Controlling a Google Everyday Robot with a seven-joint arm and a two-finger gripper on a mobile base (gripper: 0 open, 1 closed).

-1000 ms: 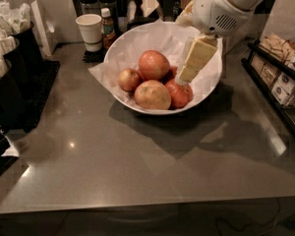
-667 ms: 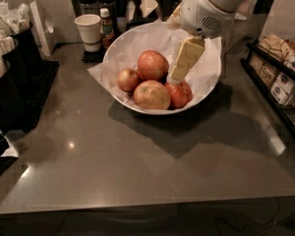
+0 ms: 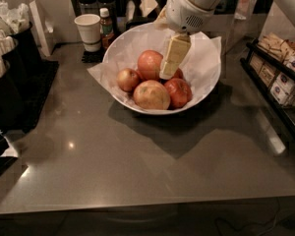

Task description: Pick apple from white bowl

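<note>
The white bowl [image 3: 206, 75], wide and lined with crinkled white paper, stands at the back middle of the grey counter. Several apples lie in it: a large one at the back [image 3: 148, 63], a small one at the left [image 3: 127, 79], a pale large one in front [image 3: 151, 95] and a red one at the right [image 3: 178, 92]. My gripper [image 3: 168, 73] reaches down from the upper right into the bowl. Its cream finger [image 3: 173, 55] points down right beside the back apple, between it and the red one.
A small white paper cup [image 3: 88, 31] and a little bottle [image 3: 106, 26] stand behind the bowl at the left. Black holders with white packets [image 3: 7, 58] fill the left side. A black rack of packets [image 3: 280, 80] runs along the right edge.
My gripper has moved left and toward the back of the bowl, from beside the red apple to the side of the large back apple.
</note>
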